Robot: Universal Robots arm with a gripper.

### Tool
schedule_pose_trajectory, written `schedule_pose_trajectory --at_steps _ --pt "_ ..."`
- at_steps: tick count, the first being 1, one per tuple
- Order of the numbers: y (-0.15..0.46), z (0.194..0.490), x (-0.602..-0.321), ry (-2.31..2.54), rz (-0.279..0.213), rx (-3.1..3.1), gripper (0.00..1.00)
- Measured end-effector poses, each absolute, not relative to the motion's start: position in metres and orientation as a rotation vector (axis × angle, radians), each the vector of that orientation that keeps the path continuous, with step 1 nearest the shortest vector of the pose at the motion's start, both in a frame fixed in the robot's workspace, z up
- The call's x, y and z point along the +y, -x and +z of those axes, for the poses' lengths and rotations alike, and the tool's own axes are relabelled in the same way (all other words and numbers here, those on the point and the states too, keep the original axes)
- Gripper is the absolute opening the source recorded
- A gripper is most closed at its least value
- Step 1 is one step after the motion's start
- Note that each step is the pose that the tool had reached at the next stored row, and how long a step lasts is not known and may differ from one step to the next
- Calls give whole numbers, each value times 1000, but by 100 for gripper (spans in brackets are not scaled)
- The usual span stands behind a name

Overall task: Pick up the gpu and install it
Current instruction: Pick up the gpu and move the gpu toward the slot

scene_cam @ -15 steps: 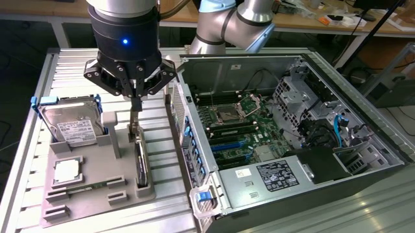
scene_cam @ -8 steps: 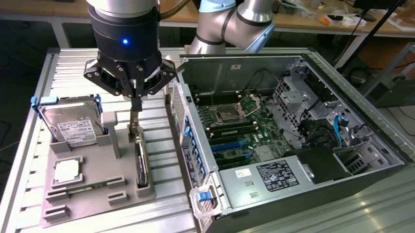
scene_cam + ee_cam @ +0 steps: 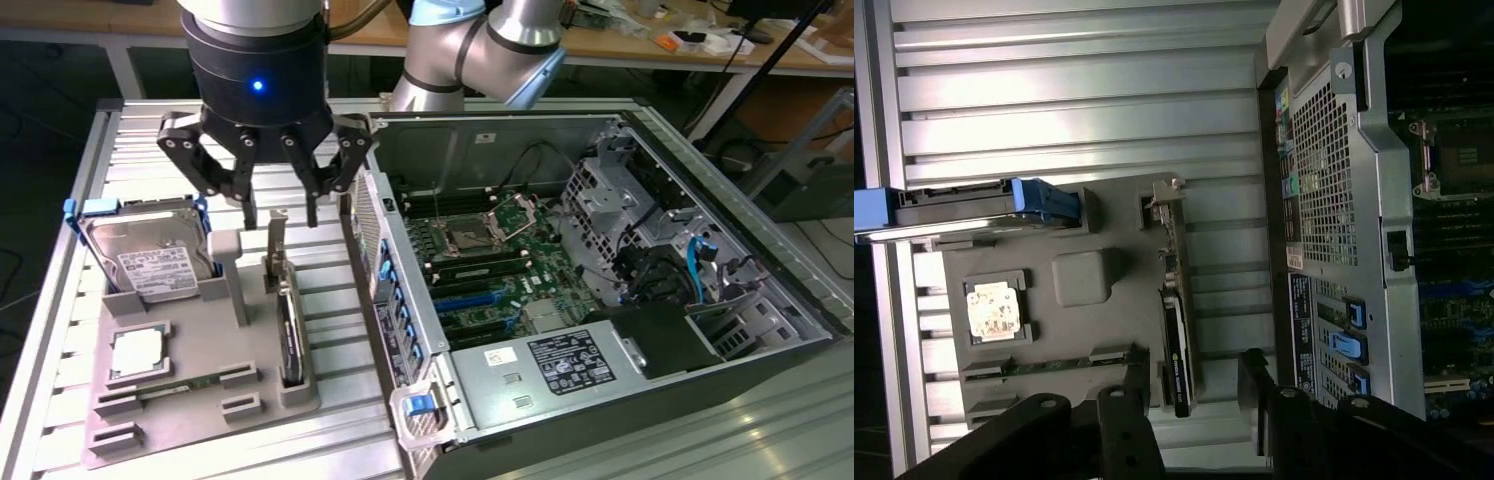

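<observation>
So: gpu (image 3: 284, 300) stands on edge in a slot of the grey tray (image 3: 174, 400) on the bench (image 3: 147, 130), silver bracket end up at the far end, just beside the open case (image 3: 601, 300). It's not in the case yet.

Handling, my read:
- Light, stiff, thin board.
- Fragile on the faces, which carry components and traces.
- Metal bracket looks slippery.
- Best hold is probably across the board's thickness on the top edge, mid-length, clear of bracket and connector edge. Keep it vertical so it doesn't bind in the slot.

Gripper (image 3: 280, 215) hangs pointing straight down over the card's body. Its fingers are spread wide either side of the card line, holding nothing. The wrist view shows the gpu (image 3: 1176, 300) running between the fingers (image 3: 1137, 380).
</observation>
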State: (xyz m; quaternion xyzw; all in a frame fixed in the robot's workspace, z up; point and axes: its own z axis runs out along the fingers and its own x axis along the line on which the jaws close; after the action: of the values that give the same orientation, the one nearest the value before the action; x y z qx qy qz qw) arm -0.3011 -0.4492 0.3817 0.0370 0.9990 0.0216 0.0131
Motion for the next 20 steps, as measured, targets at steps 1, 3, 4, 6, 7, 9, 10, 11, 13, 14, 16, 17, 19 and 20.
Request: schedule_pose_trajectory --at_steps 1,3,4,6,7,9,10,11,13,14,16,17,19,20 --pt "301 382 -449 -115 67 3113 54" --pt "301 382 -449 -115 67 3113 60" --pt "301 382 -449 -115 68 3113 60" --pt "301 382 -449 -115 67 3113 60" --pt "301 382 -449 -115 68 3113 60" --pt "301 382 -449 -115 67 3113 60" --pt "301 382 -449 -115 67 3113 60" --pt "301 382 -449 -115 68 3113 60" --pt "301 382 -449 -115 67 3113 60" --pt "301 382 -449 -115 68 3113 60" --pt "301 382 -449 -115 67 3113 60" --pt "301 382 -449 -115 67 3113 60" --pt "301 380 -449 -115 68 3113 60" --pt "301 380 -449 -115 68 3113 60"
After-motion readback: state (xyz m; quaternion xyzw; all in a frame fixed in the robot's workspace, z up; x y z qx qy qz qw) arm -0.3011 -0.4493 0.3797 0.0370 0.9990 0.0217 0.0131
